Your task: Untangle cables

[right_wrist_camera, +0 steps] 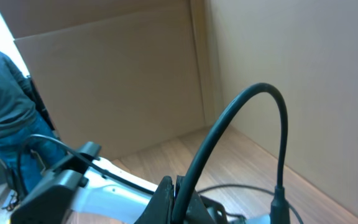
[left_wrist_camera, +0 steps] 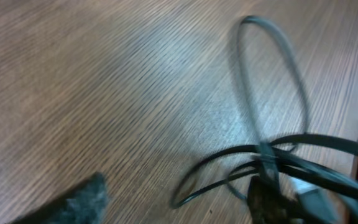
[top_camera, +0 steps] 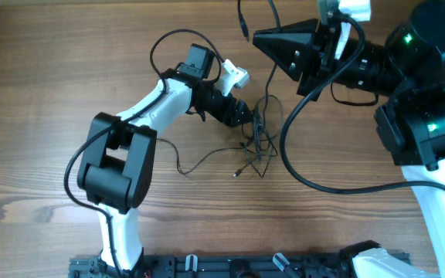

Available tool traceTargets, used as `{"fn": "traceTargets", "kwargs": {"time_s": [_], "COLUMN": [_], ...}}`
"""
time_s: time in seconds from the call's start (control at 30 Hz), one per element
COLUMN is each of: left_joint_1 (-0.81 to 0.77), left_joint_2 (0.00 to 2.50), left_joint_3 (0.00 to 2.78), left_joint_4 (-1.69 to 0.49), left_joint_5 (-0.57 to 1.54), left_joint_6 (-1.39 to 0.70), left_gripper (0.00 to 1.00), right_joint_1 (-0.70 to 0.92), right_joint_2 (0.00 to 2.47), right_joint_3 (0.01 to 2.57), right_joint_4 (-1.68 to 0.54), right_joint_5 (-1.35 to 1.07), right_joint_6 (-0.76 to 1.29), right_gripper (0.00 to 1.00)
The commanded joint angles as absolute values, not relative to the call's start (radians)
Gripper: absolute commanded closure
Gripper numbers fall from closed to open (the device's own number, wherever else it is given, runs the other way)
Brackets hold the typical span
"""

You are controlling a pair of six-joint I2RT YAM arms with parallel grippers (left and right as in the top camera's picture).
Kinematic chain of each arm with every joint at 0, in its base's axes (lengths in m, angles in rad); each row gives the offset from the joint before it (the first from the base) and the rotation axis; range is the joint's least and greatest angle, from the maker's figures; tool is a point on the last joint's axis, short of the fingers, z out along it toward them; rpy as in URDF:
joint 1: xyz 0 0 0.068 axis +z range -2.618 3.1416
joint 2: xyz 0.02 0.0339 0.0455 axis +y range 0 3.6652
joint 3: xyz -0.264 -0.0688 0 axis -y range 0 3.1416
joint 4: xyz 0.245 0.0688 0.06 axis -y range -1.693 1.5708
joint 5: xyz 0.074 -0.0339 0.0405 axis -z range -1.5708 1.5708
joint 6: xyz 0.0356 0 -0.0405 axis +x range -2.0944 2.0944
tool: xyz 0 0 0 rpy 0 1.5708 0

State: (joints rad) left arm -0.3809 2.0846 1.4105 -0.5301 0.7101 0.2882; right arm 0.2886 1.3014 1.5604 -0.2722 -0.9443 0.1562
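The cables [top_camera: 258, 143] lie as a loose tangle of thin black cords on the wooden table, with one strand trailing left and a small plug end at the front. My left gripper [top_camera: 246, 116] is low at the tangle's left edge. In the left wrist view it [left_wrist_camera: 179, 202] is open, and cable loops [left_wrist_camera: 278, 152] lie against its right finger. My right gripper [top_camera: 259, 37] is raised behind the tangle and points left. In the right wrist view it [right_wrist_camera: 182, 196] is shut on a black cable [right_wrist_camera: 253, 96] that arcs up and hangs down to a plug.
A thick black arm wire [top_camera: 292, 154] loops over the table right of the tangle. A rail [top_camera: 230, 266] runs along the front edge. In the right wrist view a cardboard wall [right_wrist_camera: 117, 81] stands behind the table, and a person in blue [right_wrist_camera: 5, 118] is at the left.
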Motion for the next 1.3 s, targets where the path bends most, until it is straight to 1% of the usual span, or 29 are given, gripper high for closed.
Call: {"fn": "traceTargets", "kwargs": {"time_s": [0.0, 0.03, 0.07, 0.1, 0.13, 0.3, 0.33, 0.6, 0.8, 0.97, 1.0, 1.07, 1.13, 1.17, 1.2, 1.23, 1.27], "left_joint_1": [-0.394, -0.396, -0.396, -0.396, -0.395, -0.393, -0.393, -0.387, -0.406, -0.436, -0.443, -0.465, -0.477, -0.481, -0.482, -0.482, -0.48], "left_joint_2": [2.124, 2.125, 2.125, 2.125, 2.125, 2.125, 2.125, 2.125, 2.125, 2.125, 2.125, 2.126, 2.126, 2.126, 2.126, 2.126, 2.126], "left_joint_3": [1.405, 1.405, 1.405, 1.405, 1.405, 1.405, 1.405, 1.405, 1.405, 1.405, 1.405, 1.405, 1.405, 1.405, 1.405, 1.405, 1.405], "left_joint_4": [-0.53, -0.53, -0.526, -0.522, -0.521, -0.527, -0.527, -0.577, -0.633, -0.562, -0.524, -0.429, -0.393, -0.38, -0.372, -0.369, -0.37], "left_joint_5": [0.784, 0.816, 0.831, 0.856, 0.888, 1.089, 1.102, 1.093, 0.967, 0.967, 0.966, 0.875, 0.778, 0.724, 0.678, 0.636, 0.595], "left_joint_6": [0.273, 0.273, 0.273, 0.277, 0.286, 0.368, 0.368, 0.39, 0.389, 0.347, 0.312, 0.192, 0.117, 0.081, 0.051, 0.026, 0.002], "left_gripper": [0.11, 0.07, 0.06, 0.02, 0.0, 0.0, 0.0, 0.0, 0.0, 0.01, 0.03, 0.28, 0.64, 0.8, 0.9, 0.96, 0.96], "right_joint_1": [0.284, 0.284, 0.284, 0.284, 0.284, 0.284, 0.284, 0.281, 0.281, 0.281, 0.281, 0.281, 0.281, 0.281, 0.281, 0.281, 0.281], "right_joint_2": [1.287, 1.287, 1.287, 1.287, 1.287, 1.287, 1.287, 1.287, 1.287, 1.287, 1.287, 1.287, 1.287, 1.287, 1.287, 1.287, 1.287], "right_joint_3": [1.586, 1.586, 1.586, 1.586, 1.586, 1.586, 1.586, 1.586, 1.586, 1.586, 1.586, 1.586, 1.586, 1.586, 1.586, 1.586, 1.586], "right_joint_4": [-0.258, -0.259, -0.258, -0.258, -0.255, -0.254, -0.255, -0.256, -0.255, -0.255, -0.255, -0.255, -0.256, -0.256, -0.256, -0.26, -0.263], "right_joint_5": [-0.982, -0.982, -0.982, -0.982, -0.982, -0.982, -0.982, -0.982, -0.982, -0.987, -0.99, -0.998, -1.007, -1.016, -1.021, -1.023, -1.023], "right_joint_6": [0.161, 0.161, 0.162, 0.162, 0.162, 0.164, 0.164, 0.163, 0.158, 0.16, 0.16, 0.16, 0.161, 0.161, 0.161, 0.161, 0.16], "right_gripper": [0.96, 0.96, 0.96, 0.96, 0.96, 0.96, 0.96, 0.96, 0.96, 0.96, 0.96, 0.96, 0.96, 0.96, 0.96, 0.96, 0.96]}}
